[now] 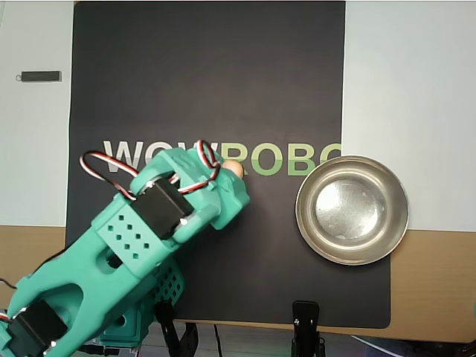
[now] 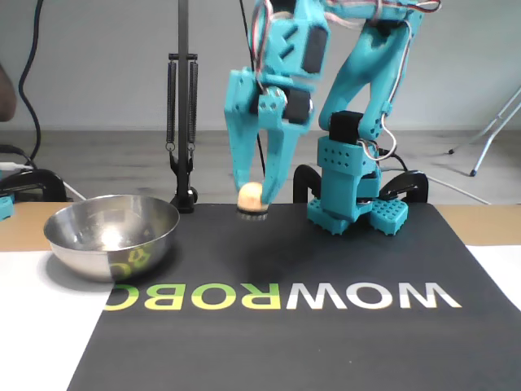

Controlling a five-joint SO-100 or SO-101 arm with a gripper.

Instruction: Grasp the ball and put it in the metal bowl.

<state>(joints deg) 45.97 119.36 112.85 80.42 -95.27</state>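
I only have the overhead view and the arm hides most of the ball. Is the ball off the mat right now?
Observer: Yes. In the fixed view the ball hangs clear above the black mat, held in the pincer.
Operator: Is the pincer closed on it properly?
Observer: Its two fingers stand on either side of the ball, shut on it near the tips.
Operator: Is it over the metal bowl?
Observer: Not yet. In the fixed view the metal bowl sits to the left of the ball, with open mat between them.
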